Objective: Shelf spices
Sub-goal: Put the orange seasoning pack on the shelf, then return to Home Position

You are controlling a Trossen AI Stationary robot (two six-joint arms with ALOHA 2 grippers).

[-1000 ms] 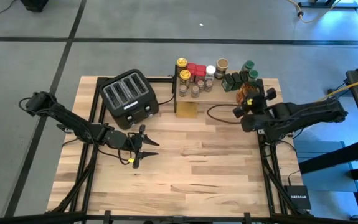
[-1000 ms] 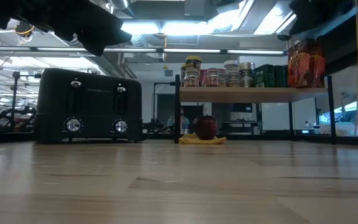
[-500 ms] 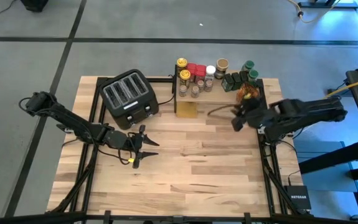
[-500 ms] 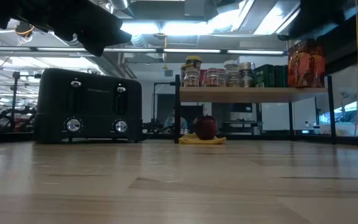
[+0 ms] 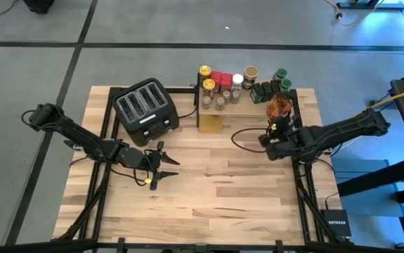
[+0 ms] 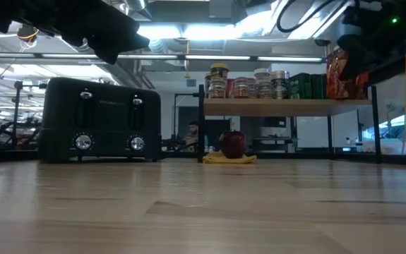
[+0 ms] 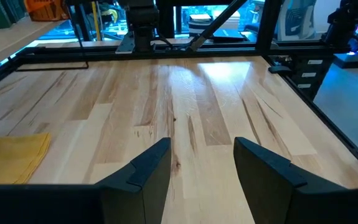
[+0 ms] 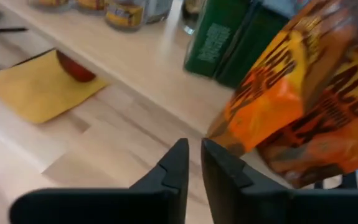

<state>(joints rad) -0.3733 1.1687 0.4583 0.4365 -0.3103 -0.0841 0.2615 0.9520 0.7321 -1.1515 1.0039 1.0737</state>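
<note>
The spices [image 5: 224, 86], small jars and tins, stand in a cluster on the shelf [image 6: 287, 106] at the table's far edge. Dark green tins [image 8: 228, 37] and orange foil packets [image 8: 303, 93] stand at the shelf's right end, the packets upright on the plank. My right gripper [image 8: 194, 149] hovers just in front of the packets, on their near side, tilted downward, fingers almost together and holding nothing. In the high view it [image 5: 265, 139] is over the table, near the shelf's right legs. My left gripper [image 5: 165, 171] waits open and empty near the toaster [image 5: 145, 109].
Under the shelf, a red apple [image 6: 232, 143] rests on a yellow cloth [image 5: 211, 124]. The black toaster stands at the far left of the table. Bare wooden tabletop [image 7: 185, 93] stretches between the arms and toward the near edge.
My right gripper has drawn back from the orange packets on the shelf, moving toward the table's near edge and downward, and has rolled at the wrist. The packets stay standing on the shelf.
</note>
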